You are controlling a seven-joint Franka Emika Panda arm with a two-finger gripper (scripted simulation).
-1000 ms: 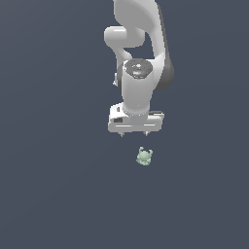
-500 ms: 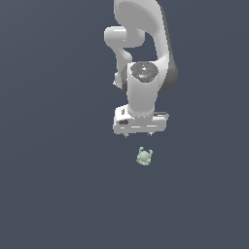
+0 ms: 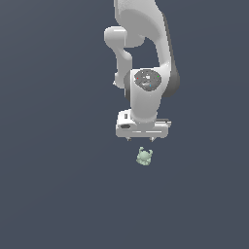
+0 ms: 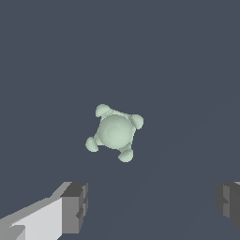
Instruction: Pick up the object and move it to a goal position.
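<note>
On my exterior view I count one arm (image 3: 146,58), one gripper (image 3: 141,140) and one figurine (image 3: 144,156). The arm is white, reaches down from the top of the picture and ends in a wide pale block with two short finger tips poking out of its underside. The figurine is a small mint-green lump with little ear-like bumps. It sits on the plain dark grey bench (image 3: 53,194) just below the gripper and slightly toward the exterior view's right of its middle. I see a narrow strip of bench between the finger tips and the figurine, so they are apart.

Set against the picture from half a second ago, the gripper sits lower and closer to the figurine, and against the one from a second ago lower again. The figurine lies in the same spot in all three.

On my wrist view I again count one figurine (image 4: 115,132), seen from above: a round body with four small knobs sticking out around it. Two fingers (image 4: 75,207) show at the edge of the picture, one on each side, with an open gap between them. The jaws stand wide apart and hold nothing. The figurine lies on the bench beyond the gap, clear of both fingers.
</note>
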